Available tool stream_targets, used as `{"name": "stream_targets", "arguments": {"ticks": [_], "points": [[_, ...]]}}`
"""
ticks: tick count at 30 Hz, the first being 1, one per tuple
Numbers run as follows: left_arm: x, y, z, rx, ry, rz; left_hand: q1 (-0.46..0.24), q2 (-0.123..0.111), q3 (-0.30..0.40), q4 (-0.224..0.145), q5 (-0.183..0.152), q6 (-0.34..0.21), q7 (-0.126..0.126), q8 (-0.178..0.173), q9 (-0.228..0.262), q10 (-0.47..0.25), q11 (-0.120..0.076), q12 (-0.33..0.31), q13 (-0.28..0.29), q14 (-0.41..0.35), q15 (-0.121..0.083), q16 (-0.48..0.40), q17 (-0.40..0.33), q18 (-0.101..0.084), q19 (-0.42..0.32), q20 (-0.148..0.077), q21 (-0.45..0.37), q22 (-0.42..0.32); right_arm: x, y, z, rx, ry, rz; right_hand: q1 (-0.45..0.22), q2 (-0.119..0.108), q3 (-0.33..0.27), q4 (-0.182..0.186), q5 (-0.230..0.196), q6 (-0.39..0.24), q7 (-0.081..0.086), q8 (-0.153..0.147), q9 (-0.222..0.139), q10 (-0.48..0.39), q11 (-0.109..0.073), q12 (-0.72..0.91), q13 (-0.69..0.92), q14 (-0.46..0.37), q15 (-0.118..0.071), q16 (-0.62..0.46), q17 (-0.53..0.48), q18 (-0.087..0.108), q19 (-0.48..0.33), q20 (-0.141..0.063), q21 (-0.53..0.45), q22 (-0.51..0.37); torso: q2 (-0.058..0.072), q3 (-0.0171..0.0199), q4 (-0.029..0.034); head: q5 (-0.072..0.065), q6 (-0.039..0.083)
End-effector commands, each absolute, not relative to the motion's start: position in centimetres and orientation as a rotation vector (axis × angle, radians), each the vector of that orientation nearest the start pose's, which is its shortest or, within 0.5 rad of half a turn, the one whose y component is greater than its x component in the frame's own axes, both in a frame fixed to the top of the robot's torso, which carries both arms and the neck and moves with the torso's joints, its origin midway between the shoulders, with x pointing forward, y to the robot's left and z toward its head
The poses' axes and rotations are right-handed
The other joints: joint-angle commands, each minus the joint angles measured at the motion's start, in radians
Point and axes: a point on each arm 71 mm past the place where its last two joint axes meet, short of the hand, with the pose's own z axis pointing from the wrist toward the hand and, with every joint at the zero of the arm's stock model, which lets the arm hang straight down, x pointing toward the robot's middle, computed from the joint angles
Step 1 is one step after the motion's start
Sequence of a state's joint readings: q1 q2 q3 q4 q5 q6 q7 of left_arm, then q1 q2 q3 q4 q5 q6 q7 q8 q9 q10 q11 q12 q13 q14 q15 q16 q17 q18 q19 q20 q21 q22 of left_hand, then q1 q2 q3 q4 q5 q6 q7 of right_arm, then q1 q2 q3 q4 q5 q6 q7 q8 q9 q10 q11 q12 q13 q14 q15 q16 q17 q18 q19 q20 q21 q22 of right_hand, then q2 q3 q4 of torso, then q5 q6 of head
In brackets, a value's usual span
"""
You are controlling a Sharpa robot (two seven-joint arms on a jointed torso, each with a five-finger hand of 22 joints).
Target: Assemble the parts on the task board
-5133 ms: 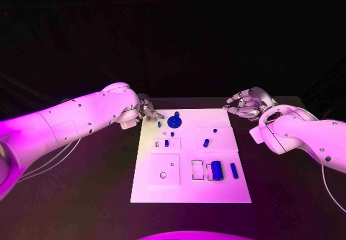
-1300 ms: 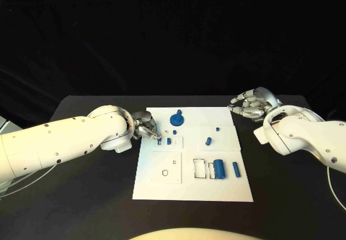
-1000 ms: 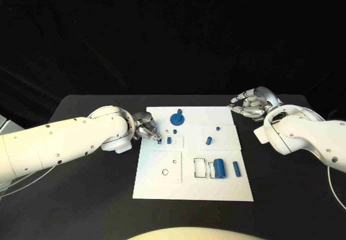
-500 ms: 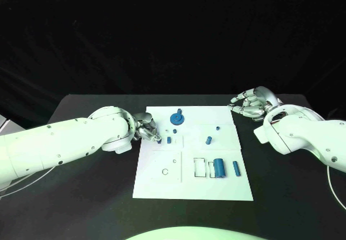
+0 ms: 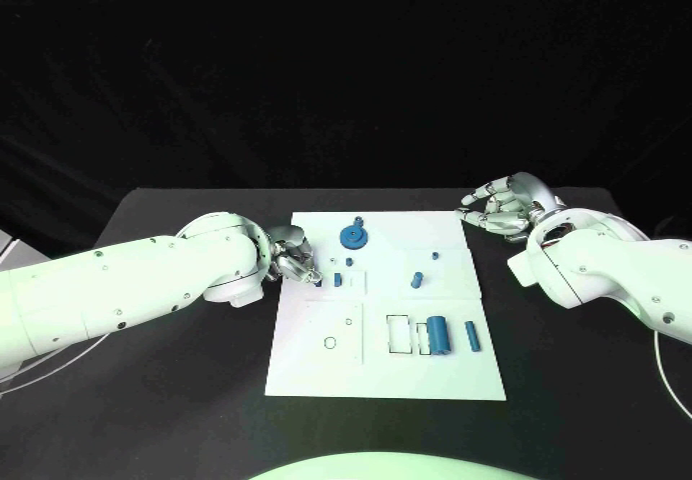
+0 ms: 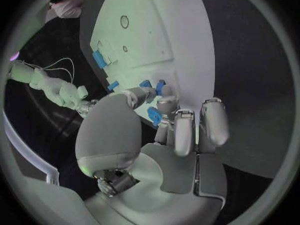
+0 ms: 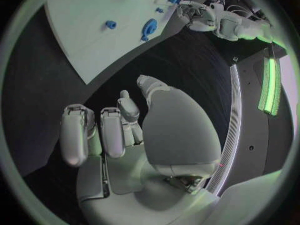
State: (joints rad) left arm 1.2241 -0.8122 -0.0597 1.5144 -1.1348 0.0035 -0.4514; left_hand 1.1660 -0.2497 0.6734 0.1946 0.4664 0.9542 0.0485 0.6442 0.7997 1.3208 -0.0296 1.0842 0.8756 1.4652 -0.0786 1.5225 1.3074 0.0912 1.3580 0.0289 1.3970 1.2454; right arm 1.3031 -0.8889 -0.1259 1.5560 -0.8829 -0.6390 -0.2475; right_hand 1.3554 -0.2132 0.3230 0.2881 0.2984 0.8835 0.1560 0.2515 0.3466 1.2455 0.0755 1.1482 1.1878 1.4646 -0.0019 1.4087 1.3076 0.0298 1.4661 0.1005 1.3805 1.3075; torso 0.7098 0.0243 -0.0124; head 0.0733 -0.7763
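The white task board (image 5: 433, 375) lies in the middle of the black table. My left hand (image 5: 293, 262) hovers at the board's left edge and pinches a small blue part (image 5: 317, 280) between thumb and finger; the left wrist view shows that part (image 6: 154, 117) at the fingertips. Beside it a blue part (image 5: 336, 281) stands in the board. A blue gear (image 5: 352, 237) sits near the far edge. My right hand (image 5: 500, 208) stays off the board's far right corner, fingers curled in on nothing.
More blue parts rest on the board: a small peg (image 5: 348, 263), two pieces (image 5: 414, 280) right of centre, a thick cylinder (image 5: 437, 335) and a thin one (image 5: 470, 336) by rectangular recesses. In the right wrist view the gear (image 7: 149, 28) appears with my left hand (image 7: 200, 15) beyond.
Since five seconds ago my left hand has come nearer along the board's left edge and closed on the small blue part. Over the last second it has hardly shifted. The right hand has not moved.
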Motion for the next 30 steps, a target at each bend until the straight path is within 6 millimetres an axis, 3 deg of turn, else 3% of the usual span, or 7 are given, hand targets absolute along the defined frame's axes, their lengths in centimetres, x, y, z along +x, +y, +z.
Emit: {"name": "stream_targets", "arguments": {"ticks": [1, 30], "points": [[48.14, 20.11, -21.72, -0.139, 2.206, -0.458, 0.003, 0.005, 0.196, -0.190, 0.006, 0.007, -0.003, -0.003, 0.000, 0.005, -0.002, -0.002, -0.001, 0.080, -0.007, 0.004, 0.158, -0.016, 0.006, -0.001, 0.007, 0.000, 49.37, -24.24, -16.50, 0.598, 1.581, 0.668, -0.001, 0.010, -0.005, -0.001, 0.003, -0.007, 0.001, 0.003, -0.001, 0.000, -0.004, -0.002, -0.001, 0.047, -0.002, -0.005, 0.037, 0.014, 0.007, 0.002, 0.000, 0.185, 0.000, 0.0006, 0.0003, 0.001, -0.001], [48.26, 20.07, -21.82, -0.135, 2.215, -0.454, 0.002, 0.005, 0.198, -0.191, 0.006, 0.007, -0.004, -0.004, 0.000, 0.005, -0.002, -0.003, -0.002, 0.080, -0.007, 0.005, 0.161, -0.017, 0.007, -0.002, 0.008, 0.002, 49.37, -24.24, -16.55, 0.598, 1.582, 0.668, -0.001, 0.010, -0.005, -0.001, 0.003, -0.007, 0.001, 0.003, -0.001, 0.000, -0.004, -0.002, -0.001, 0.047, -0.002, -0.005, 0.037, 0.014, 0.007, 0.002, 0.000, 0.185, 0.001, -0.0001, -0.0003, 0.000, -0.003]]}}
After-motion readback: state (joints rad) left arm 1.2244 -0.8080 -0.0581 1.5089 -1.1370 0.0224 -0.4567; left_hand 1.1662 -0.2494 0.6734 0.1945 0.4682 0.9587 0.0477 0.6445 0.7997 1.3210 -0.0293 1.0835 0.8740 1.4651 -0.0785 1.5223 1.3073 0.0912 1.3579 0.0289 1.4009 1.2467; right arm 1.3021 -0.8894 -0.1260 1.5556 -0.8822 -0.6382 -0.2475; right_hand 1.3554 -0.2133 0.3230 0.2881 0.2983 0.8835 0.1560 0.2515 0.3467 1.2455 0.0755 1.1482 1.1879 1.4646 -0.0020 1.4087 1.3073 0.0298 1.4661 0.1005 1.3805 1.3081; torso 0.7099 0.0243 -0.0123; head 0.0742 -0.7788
